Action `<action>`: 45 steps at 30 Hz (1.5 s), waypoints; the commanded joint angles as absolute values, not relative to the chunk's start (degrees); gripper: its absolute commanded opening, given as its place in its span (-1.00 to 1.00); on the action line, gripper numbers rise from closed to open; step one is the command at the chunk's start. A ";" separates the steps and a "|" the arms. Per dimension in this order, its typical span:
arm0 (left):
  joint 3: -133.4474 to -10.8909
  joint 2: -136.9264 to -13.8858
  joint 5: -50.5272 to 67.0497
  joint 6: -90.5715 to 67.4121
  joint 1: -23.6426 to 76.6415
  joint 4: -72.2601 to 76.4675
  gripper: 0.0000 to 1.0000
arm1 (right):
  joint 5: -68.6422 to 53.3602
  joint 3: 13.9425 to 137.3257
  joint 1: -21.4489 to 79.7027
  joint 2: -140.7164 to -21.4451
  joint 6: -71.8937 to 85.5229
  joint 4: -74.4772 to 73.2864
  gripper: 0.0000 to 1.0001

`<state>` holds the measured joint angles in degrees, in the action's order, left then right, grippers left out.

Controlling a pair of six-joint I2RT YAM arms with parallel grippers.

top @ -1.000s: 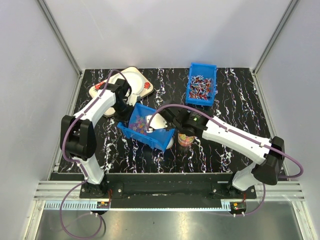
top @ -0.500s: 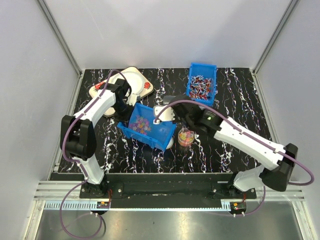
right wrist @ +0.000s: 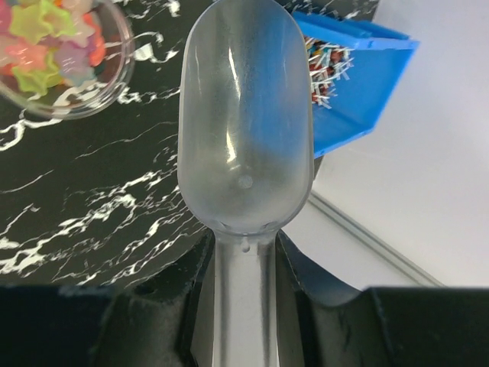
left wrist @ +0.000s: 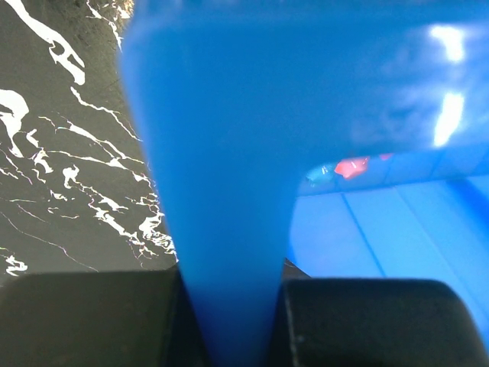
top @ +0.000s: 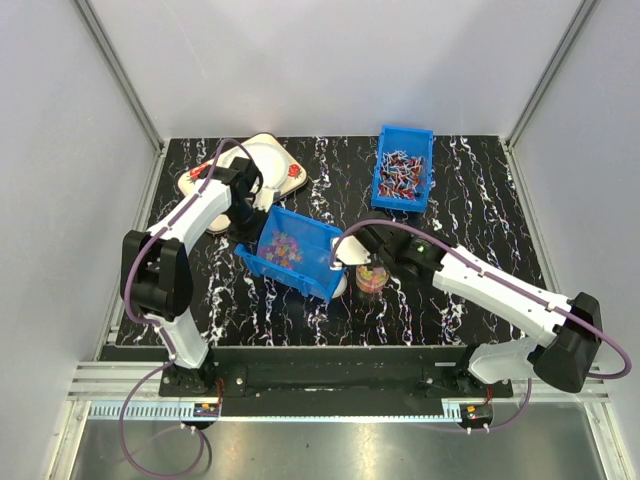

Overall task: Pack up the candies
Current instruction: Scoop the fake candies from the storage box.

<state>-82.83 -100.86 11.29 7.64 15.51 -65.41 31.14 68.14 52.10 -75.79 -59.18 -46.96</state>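
Two arms share this step, as I read it. The left gripper (left wrist: 233, 313) is pinched narrow on a side wall of the tilted open blue plastic bin (top: 300, 278). The right gripper (right wrist: 243, 306) is closed on the handle of a translucent plastic scoop (right wrist: 244, 130), whose bowl is empty. The scoop is held in the air clear of the bin, behind the small clear round cup (right wrist: 128, 65). Judgement: another load is due. To do it well, hold the tilt steady so the tiny multicoloured candies (top: 283, 250) pool low, and enter the scoop along the bin floor. Lift it level, and tip only once the bowl is over the cup's mouth, since strays would scatter on the table. Contents: most candies lie in the tilted bin, and the cup already holds some. A second blue plastic bin (top: 400, 204) at the far right holds red-white-dark wrapped sweets, which are not wanted here.
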 commanded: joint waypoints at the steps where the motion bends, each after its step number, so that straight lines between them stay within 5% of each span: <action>1: -83.41 -97.64 14.06 7.29 15.64 -64.25 -1.00 | 28.14 68.20 51.68 -74.09 -57.13 -52.82 -1.00; 45: -83.32 -97.47 14.85 7.56 15.64 -64.34 -1.00 | 8.27 71.54 51.77 -76.55 -46.67 -41.66 -1.00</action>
<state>-82.83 -100.86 9.69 7.49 14.90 -64.99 13.26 67.31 51.55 -78.19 -48.62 -50.48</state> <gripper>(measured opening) 0.107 0.351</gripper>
